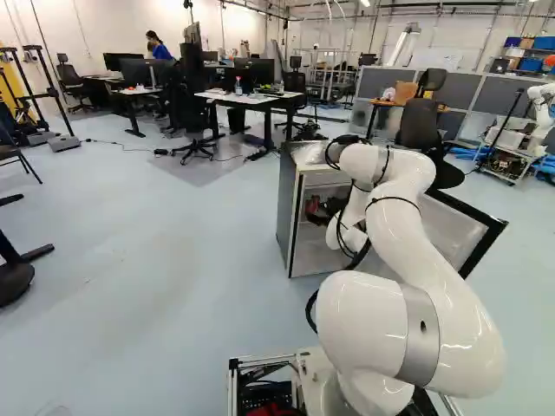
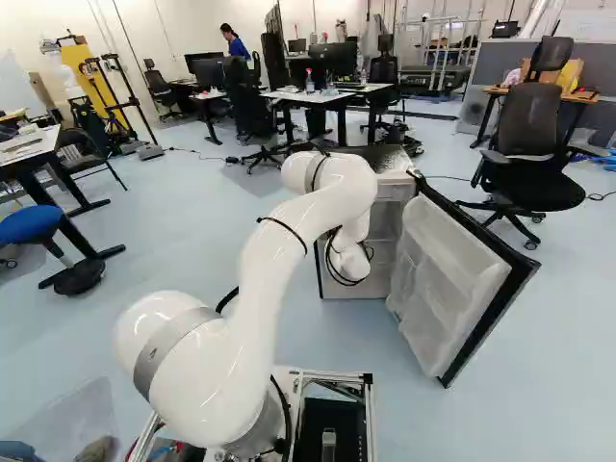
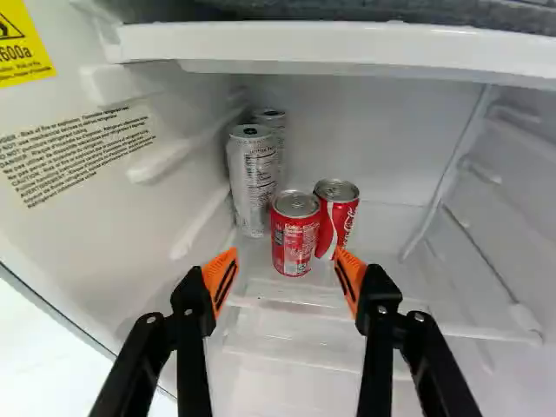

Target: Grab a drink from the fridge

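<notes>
- Done, AFAICT: fridge open, door swung wide, arm reaching in, end effector facing the drinks.
- Left to do: close on 1 can, lift, back out w/ it; prob. under halfway.
- Silver cans: tall pair, front one and back one, upright by the labelled wall. Little room on that side for a finger.
- Front red can: upright, ahead of the end effector, roughly btwn the finger lines; likely the easiest pick.
- End effector: open, nothing gripped, orange pads well apart.
- Back red can: upright, just beside & behind the front one; a finger going in on that side could nudge it.
- Far wall: more open room btwn it and the red cans, so any sideways slack is there.
- Edges: shelf overhangs the cans, so keep the lift low; raised ledge lies nearer the end effector, so mind it on exit.
- Door: stands R of the arm in the right base view; back straight out, no swing that way.
</notes>
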Available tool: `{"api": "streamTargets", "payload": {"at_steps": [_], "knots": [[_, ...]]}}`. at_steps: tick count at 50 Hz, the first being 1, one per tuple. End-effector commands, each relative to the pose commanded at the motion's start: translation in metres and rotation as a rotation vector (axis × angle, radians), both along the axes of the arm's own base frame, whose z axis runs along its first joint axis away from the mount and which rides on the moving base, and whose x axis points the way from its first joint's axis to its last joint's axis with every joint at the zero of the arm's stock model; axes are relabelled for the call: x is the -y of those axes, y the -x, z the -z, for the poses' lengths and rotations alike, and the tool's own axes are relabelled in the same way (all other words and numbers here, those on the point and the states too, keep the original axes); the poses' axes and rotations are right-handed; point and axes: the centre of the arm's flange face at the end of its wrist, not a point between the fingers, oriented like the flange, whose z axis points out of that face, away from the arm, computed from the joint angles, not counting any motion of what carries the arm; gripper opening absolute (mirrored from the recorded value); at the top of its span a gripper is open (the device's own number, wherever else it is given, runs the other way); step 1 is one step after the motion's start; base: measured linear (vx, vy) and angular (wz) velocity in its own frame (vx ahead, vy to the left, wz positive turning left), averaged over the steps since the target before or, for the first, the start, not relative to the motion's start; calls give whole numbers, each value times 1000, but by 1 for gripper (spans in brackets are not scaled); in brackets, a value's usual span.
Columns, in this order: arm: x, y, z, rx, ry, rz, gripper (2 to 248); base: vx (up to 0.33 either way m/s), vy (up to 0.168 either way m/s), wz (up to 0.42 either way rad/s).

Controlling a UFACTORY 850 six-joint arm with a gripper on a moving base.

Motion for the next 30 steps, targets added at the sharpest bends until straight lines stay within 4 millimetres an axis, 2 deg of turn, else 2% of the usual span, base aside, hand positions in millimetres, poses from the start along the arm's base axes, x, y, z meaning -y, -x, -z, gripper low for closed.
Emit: {"api": "streamTargets", "payload": {"at_steps": [30], "knots": [[0,-2,1,4,2,-1,167,0,0,0]]}}
